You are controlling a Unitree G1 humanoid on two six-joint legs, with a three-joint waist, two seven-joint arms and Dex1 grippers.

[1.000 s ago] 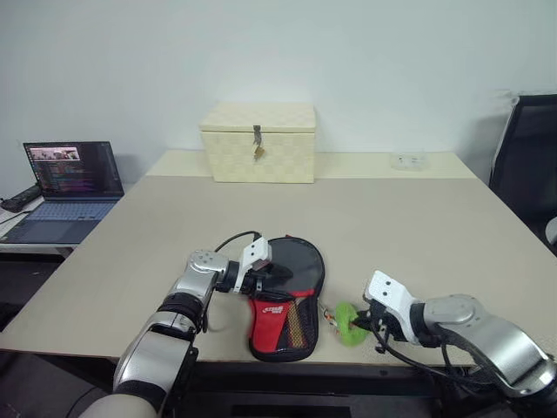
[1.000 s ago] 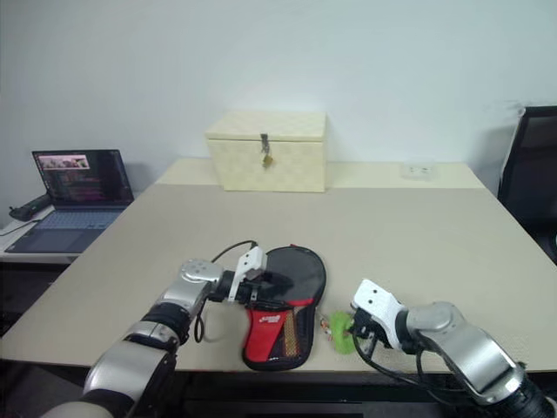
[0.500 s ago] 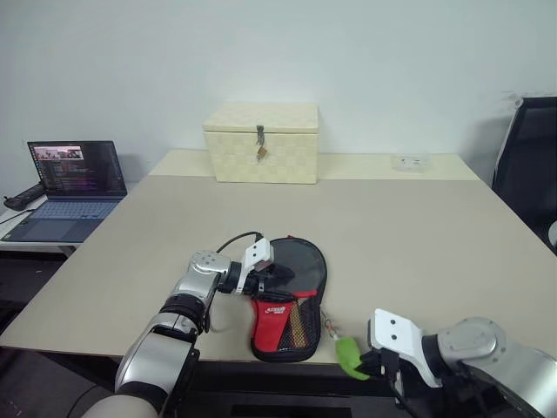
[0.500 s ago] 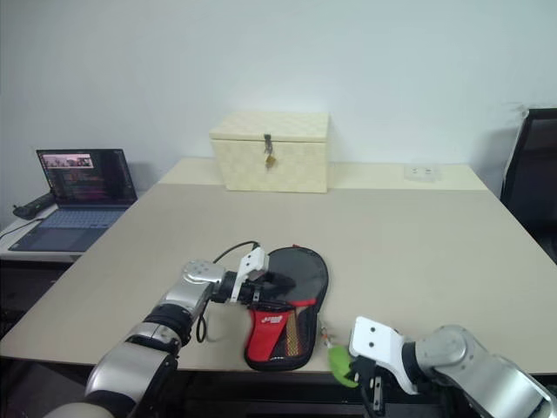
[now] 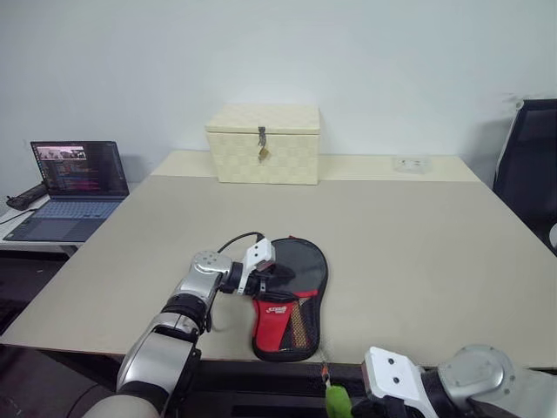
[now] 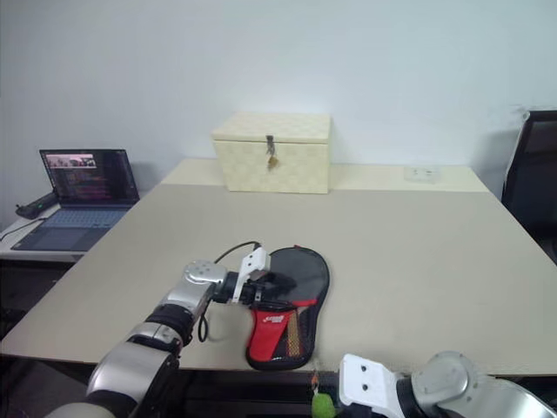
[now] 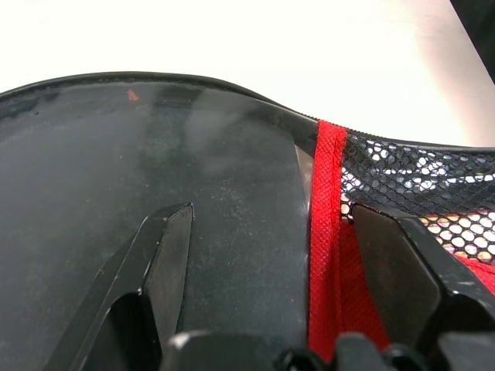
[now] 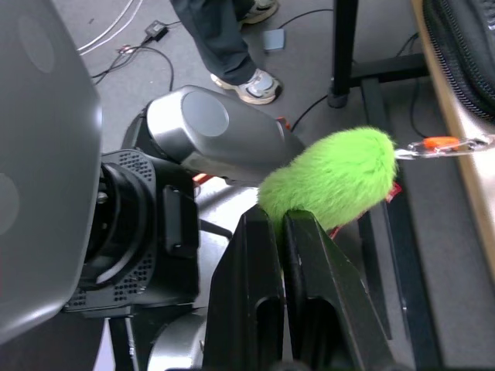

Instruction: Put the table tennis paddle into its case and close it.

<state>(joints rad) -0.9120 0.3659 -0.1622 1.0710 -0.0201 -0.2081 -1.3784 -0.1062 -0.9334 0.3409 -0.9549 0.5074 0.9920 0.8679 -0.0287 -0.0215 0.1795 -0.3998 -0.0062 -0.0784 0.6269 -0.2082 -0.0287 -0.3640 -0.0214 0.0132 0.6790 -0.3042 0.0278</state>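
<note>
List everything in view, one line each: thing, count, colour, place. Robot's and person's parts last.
Soft paddle-shaped fabric case: one, black and red with a mesh pocket, near table edge.
Fuzzy zipper pull: one, green, off the table's near edge.
Woven latched box: one, cream, far side of table.
Wide flat table: one, beige.
Open laptop: one, dark, side desk on the left.
Office chair: one, black, right.
Person's shoes: white, on floor.
Left claw: open, astride the case's red edge.
Right claw: shut on the fuzzy zipper pull.
</note>
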